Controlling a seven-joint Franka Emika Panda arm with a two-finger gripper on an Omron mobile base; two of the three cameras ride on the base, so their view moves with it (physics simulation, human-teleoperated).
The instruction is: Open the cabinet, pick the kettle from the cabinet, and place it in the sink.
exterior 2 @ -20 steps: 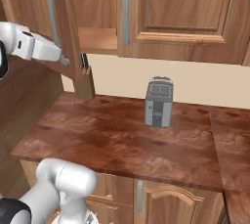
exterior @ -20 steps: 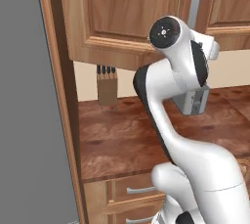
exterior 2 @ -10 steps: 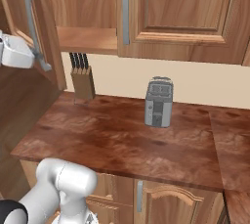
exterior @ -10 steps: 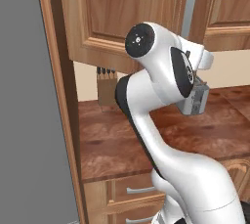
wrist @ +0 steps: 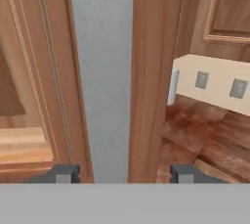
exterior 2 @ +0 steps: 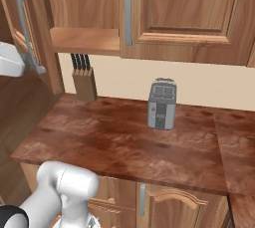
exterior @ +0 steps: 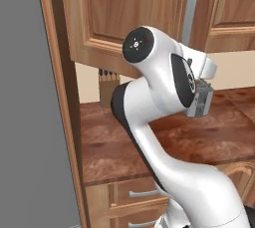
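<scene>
The gripper (wrist: 124,173) has just spread wide off the handle (exterior 2: 25,28) at upper left, leaving the cabinet (exterior 2: 84,40) door swung open.

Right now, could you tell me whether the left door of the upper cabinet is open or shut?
Open. In the right base view the cabinet door stands swung out, baring the wooden shelf; the right door is shut.

- No text, label, brand, number or sign can be read anywhere.
- The cabinet (exterior 2: 184,13) doors are plain wood.
- The toaster (exterior 2: 162,103) front bears no legible marking.
- The knife block (exterior 2: 84,83) is unmarked.
- The arm's round joint cap (exterior: 139,45) has small red dots, not readable as characters.
</scene>
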